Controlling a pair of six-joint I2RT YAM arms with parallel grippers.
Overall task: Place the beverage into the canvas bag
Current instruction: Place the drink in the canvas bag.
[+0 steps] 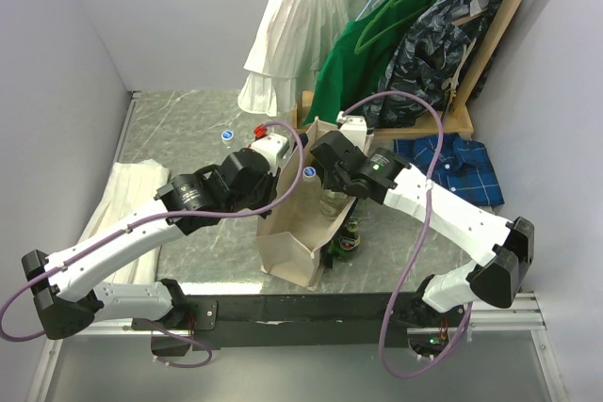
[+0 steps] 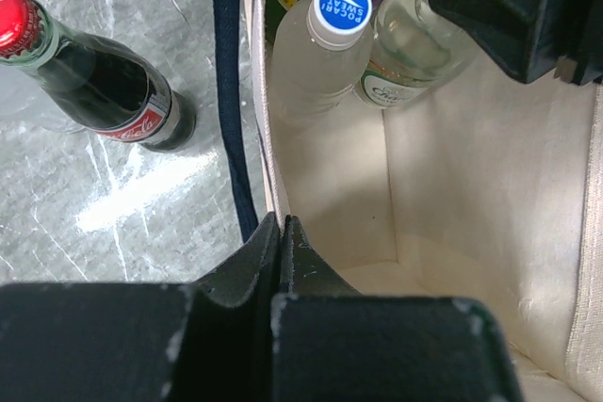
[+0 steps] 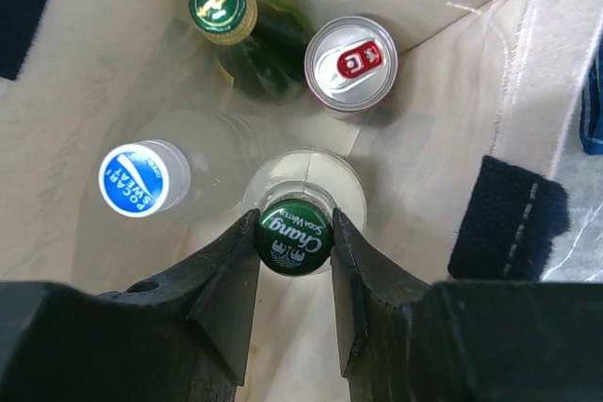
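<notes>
The cream canvas bag [image 1: 287,247] stands upright at the table's middle, with a navy handle [image 2: 226,91] hanging outside. My left gripper [image 2: 283,225] is shut on the bag's left rim and holds it open; it also shows in the top view [image 1: 281,159]. My right gripper [image 3: 293,240] is inside the bag, shut on the green cap of a clear Chang soda water bottle [image 3: 303,181]. In the bag also stand a Pocari Sweat bottle [image 3: 141,179], a green bottle with a gold neck [image 3: 224,8] and a silver can [image 3: 350,63].
A red-capped cola bottle [image 2: 94,91] stands outside the bag on its left. Green bottles [image 1: 344,244] stand by the bag's right side. A white folded cloth [image 1: 122,200] lies left, a blue plaid shirt [image 1: 452,167] right, and hanging clothes [image 1: 377,35] at the back.
</notes>
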